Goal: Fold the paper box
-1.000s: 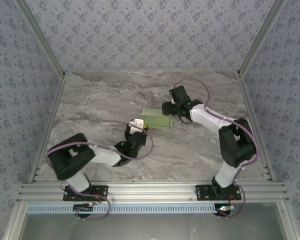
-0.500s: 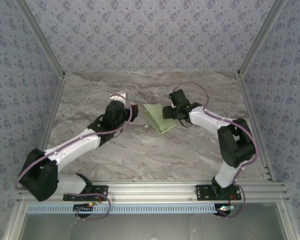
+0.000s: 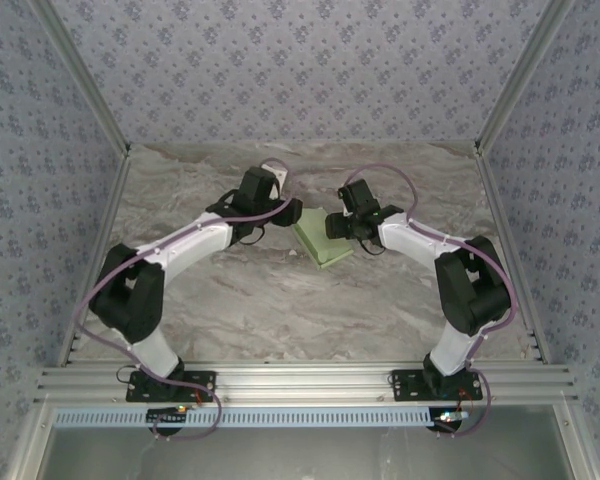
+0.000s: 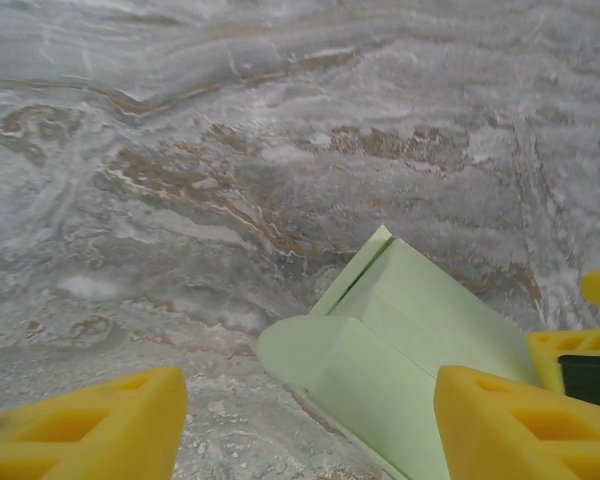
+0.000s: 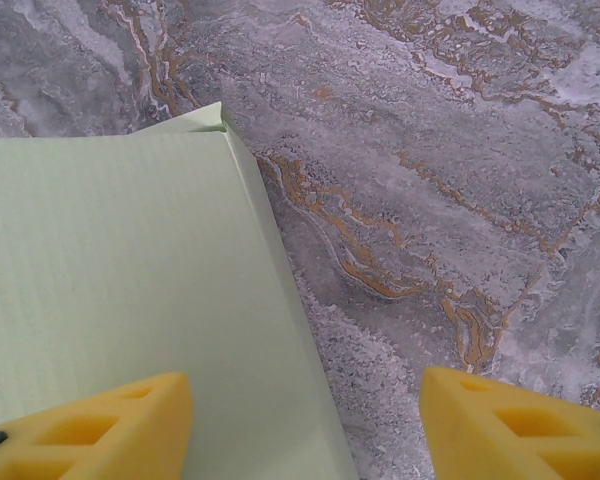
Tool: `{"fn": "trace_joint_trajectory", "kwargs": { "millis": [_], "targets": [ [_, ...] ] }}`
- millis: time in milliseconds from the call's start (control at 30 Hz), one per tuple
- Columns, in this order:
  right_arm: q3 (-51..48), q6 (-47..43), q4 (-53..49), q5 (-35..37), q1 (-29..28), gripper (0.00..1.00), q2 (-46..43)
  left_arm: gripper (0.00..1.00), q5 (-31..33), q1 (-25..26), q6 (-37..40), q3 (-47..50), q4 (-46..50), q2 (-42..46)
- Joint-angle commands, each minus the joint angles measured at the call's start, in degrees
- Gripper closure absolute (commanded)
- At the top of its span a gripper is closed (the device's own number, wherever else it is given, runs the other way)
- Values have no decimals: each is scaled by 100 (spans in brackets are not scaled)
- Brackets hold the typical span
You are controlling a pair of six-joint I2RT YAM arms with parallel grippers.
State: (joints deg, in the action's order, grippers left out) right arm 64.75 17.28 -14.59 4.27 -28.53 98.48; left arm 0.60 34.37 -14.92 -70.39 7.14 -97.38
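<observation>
Top external view | marble table [image 3: 280, 310] has the paper box [image 3: 320, 243] lying near its middle | right gripper [image 3: 336, 225] sits over the box's right edge, fingers wide apart, holding nothing | left gripper [image 3: 288, 212] is just beside the far-left corner, fingers spread too, empty | card looks light, thin and bendy, so pinch a flap edge gently
</observation>
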Motion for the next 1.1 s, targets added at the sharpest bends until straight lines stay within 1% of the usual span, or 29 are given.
{"fn": "trace_joint_trajectory", "kwargs": {
  "millis": [0,200,367,500,633,733,900,967,1067],
  "targets": [
    [18,-133,-90,108,-21,37,72,34,-165,-59,371,-348,556,-338],
    [70,-177,-109,101,13,37,96,34,-297,-141,429,-311,622,-535],
    [309,-229,-152,8,57,37,110,35,-420,-145,363,-102,507,-650],
    [692,-278,-333,-32,66,36,112,35,-567,-142,229,122,306,-667],
    [712,-225,-442,-224,26,36,-140,36,-606,-130,131,269,158,-651],
    [434,-67,-566,-463,-27,35,-449,36,-605,-100,112,324,117,-626],
    [-751,348,-760,-658,-65,33,-1454,37,-605,-55,75,443,60,-575],
    [-1278,533,-607,-905,-19,32,-1839,37,-613,-35,44,472,48,-563],
    [-1796,1005,1,-1563,144,30,-2088,37,-617,-4,18,540,0,-532]
  ]
}}
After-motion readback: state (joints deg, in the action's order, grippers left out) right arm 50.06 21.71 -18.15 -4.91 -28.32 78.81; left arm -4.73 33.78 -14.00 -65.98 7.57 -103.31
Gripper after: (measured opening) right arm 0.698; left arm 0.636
